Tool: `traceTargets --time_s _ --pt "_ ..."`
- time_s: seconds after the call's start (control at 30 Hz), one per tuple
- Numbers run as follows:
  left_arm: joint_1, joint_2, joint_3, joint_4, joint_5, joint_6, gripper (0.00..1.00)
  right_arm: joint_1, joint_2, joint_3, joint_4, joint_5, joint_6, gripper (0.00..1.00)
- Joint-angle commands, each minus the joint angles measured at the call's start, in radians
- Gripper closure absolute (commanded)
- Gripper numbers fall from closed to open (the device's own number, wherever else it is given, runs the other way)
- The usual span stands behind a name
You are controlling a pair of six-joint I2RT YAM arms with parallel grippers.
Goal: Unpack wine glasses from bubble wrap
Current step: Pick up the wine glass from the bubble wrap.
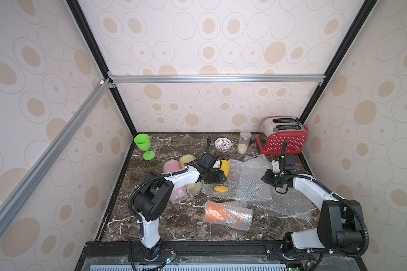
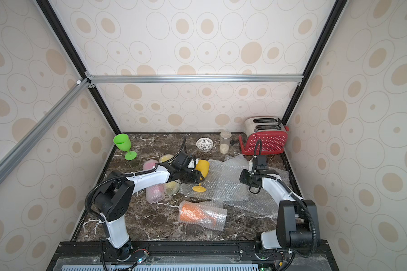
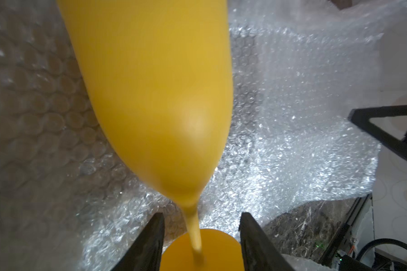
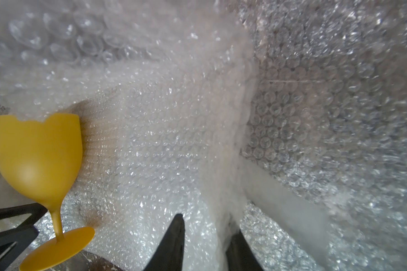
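Nearest me, the orange glass (image 1: 221,214) lies on the table (image 1: 174,225) inside a tube of bubble wrap (image 1: 241,219). Further in, the left gripper (image 3: 201,214) has its jaws spread either side of the stem of the yellow glass (image 3: 150,93), which is bare, and they are not touching it. The right gripper (image 4: 207,223) has a fold of the loose sheets (image 1: 249,178) between half-parted jaws; I cannot tell whether it pinches. Beyond, the pink glass (image 1: 172,167) and the wrapped yellow glass (image 1: 186,159) lie side by side. The green glass (image 1: 142,144) stands unwrapped in the far corner.
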Motion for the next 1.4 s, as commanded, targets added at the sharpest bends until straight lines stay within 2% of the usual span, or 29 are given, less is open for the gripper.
traceTargets --time_s 0.0,0.13,0.23,0.3,0.4,0.77,0.93,1.2,1.37 --pt "-0.009 0.046 0.011 -0.008 -0.025 0.009 0.5 -0.005 -0.016 -0.015 0.004 -0.016 0.01 0.7" --pt "-0.011 0.073 0.013 0.008 -0.031 0.001 0.56 -0.005 -0.02 -0.01 -0.007 -0.013 0.001 0.7" --pt "-0.01 0.077 0.012 -0.002 -0.037 0.009 0.67 -0.005 -0.028 -0.001 -0.026 0.0 -0.011 0.69" --pt "-0.008 0.074 0.011 -0.008 -0.036 0.013 0.77 -0.006 -0.04 0.007 -0.043 -0.005 -0.016 0.61" --pt "-0.009 0.061 0.009 -0.007 -0.035 0.015 0.82 -0.008 -0.06 0.012 -0.054 -0.025 -0.018 0.54" --pt "-0.009 0.003 0.03 -0.023 -0.022 0.031 0.84 -0.06 -0.113 0.089 -0.188 0.017 -0.067 0.43" --pt "-0.007 -0.03 0.042 -0.035 -0.019 0.042 0.84 -0.12 -0.131 0.111 -0.212 -0.036 -0.079 0.43" --pt "-0.007 -0.088 0.046 -0.008 0.024 0.049 0.84 -0.121 -0.156 0.153 -0.205 -0.14 -0.063 0.43" --pt "-0.001 -0.111 0.019 0.042 0.104 0.076 0.84 -0.116 -0.136 0.177 -0.174 -0.237 -0.021 0.43"
